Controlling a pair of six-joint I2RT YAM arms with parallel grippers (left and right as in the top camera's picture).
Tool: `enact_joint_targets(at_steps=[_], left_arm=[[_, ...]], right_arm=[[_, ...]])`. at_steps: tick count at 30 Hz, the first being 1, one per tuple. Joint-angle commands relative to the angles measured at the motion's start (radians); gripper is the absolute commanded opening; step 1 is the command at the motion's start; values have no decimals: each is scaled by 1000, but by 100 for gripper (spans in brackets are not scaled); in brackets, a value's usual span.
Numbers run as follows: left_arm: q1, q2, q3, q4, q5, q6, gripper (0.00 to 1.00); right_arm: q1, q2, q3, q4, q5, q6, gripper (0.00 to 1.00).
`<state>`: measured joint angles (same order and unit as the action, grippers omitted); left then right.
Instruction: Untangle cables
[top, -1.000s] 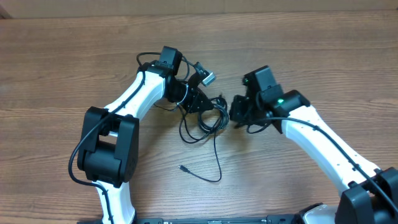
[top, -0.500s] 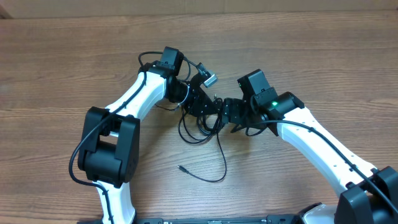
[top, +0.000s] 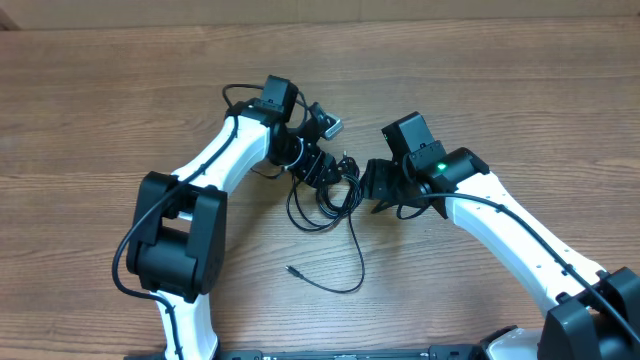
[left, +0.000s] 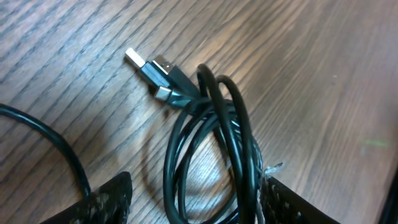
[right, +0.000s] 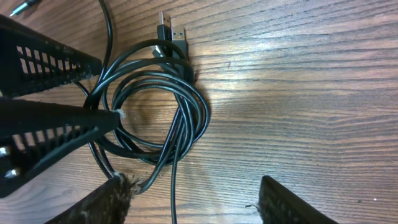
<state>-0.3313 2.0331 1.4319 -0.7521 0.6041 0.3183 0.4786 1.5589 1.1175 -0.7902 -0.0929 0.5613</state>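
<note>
The left claw (left: 193, 205) was open, its two fingertips spread at either side of the cables (left: 211, 137), whose black loops passed between them without being pinched. The right claw (right: 199, 202) was open too, its fingertips wide apart over bare wood, with one thin strand running down close to its left tip. Seen from the right wrist, the cables (right: 155, 106) lay as a flat coil of several overlapping loops, and the left claw (right: 109, 87) reached in from the left with one fingertip touching the coil's inner edge. Two silver-tipped plugs (left: 155, 71) lay side by side on the wood at the coil's rim. From overhead, the left claw (top: 325, 170) sat over the coil's top and the right claw (top: 372, 185) just beside its right edge. A second before, the right claw had stood further right, apart from the coil; half a second before, it had pressed in close against the left claw. The coil (top: 325, 200) had stayed mid-table, while its long tail (top: 355, 285) bulged slightly further right, its end (top: 291, 268) unmoved. The table (top: 100, 100) showed broad bare wood on the left, behind the claws up to its far edge, and in front of the coil between the two arms.
</note>
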Motion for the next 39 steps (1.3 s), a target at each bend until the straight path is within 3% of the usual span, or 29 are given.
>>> enact_joint_targets(at_steps=[1,2,16,39], left_arm=[[-29,7,-18,6,-51,-39,75],[-35,7,-23,8,-56,-39,100],[-47,7,-27,6,-251,-38,99],[-47,7,-27,6,-253,-38,100]], right_arm=[[4,3,-6,3,14,-5,100],[4,3,-6,-3,13,-5,100],[4,3,-6,-4,13,-5,100],[4,3,-6,-4,13,-5,100]])
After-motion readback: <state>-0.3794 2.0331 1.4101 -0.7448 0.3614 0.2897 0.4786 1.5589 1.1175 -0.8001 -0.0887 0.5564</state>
